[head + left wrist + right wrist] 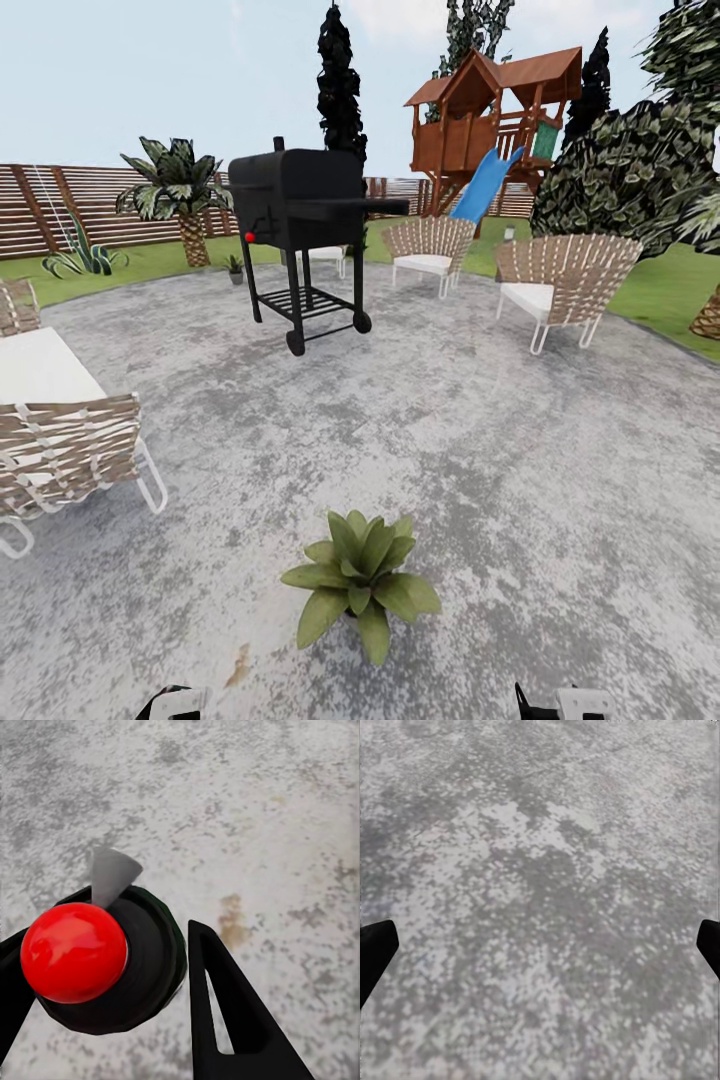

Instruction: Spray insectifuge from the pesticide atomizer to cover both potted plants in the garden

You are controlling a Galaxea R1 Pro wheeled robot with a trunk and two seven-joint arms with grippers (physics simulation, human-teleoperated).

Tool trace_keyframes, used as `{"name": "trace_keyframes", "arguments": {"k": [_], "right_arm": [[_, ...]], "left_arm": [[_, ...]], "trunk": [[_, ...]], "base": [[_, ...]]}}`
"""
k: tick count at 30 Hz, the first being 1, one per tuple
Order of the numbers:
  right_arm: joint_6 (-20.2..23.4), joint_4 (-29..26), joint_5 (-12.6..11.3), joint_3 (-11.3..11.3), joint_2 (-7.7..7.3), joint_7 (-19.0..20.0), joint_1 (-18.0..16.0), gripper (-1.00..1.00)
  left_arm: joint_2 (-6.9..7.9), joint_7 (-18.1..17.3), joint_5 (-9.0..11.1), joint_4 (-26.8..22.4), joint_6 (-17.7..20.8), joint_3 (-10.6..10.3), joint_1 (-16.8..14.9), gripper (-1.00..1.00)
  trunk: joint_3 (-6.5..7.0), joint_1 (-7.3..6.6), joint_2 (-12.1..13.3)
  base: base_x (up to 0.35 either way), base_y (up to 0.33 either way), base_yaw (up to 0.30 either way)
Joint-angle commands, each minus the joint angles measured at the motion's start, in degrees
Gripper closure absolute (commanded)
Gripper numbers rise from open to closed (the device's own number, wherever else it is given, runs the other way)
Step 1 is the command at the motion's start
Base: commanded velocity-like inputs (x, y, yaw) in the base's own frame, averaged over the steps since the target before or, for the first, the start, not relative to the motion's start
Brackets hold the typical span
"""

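In the left wrist view my left gripper (pixel 105 956) is shut on the pesticide atomizer (pixel 150 960), seen from above as a dark round body with a glossy red knob and a grey nozzle (pixel 112 874), held over the stone patio. One potted plant (pixel 360 580), a low green rosette, stands on the patio just ahead of me. A second small potted plant (pixel 235 267) sits far off at the lawn's edge, left of the grill. My right gripper (pixel 540 945) hangs open over bare stone. Both wrists peek in at the head view's lower edge. No mist is visible.
A black wheeled grill (pixel 300 225) stands mid-patio. Wicker chairs sit at the left (pixel 60 440), back (pixel 428 250) and right (pixel 565 285). Behind are the slatted fence (pixel 60 205), a palm (pixel 180 195), an agave (pixel 85 258) and a wooden playhouse with a blue slide (pixel 490 120).
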Motion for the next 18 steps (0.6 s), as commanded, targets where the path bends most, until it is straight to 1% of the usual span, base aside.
{"name": "trace_keyframes", "arguments": {"k": [1, 7, 16, 18], "right_arm": [[-0.17, 0.04, 0.37, -0.38, 0.01, -0.02, -0.03, -1.00], [-0.17, 0.03, 0.37, -0.32, 0.09, 0.06, -0.03, -1.00], [-0.17, 0.03, 0.37, -0.29, 0.13, 0.24, -0.03, -1.00], [-0.17, 0.04, 0.37, -0.29, 0.10, 0.09, -0.03, -1.00]], "left_arm": [[-0.01, 0.20, -0.23, 0.05, -0.19, 0.11, -0.03, 1.00], [-0.01, 0.20, -0.20, 0.05, -0.19, 0.11, -0.03, 1.00], [-0.01, 0.20, -0.20, 0.05, -0.19, 0.11, -0.03, 1.00], [-0.01, 0.20, -0.19, 0.05, -0.19, 0.11, -0.03, 1.00]], "trunk": [[0.14, -0.24, 0.40], [1.21, -1.55, 2.80], [1.21, -1.55, 2.80], [1.21, -1.55, 2.80]], "base": [[0.000, 0.000, 0.000], [0.000, 0.000, 0.000], [0.000, 0.000, 0.000], [0.000, 0.241, -0.010]]}}
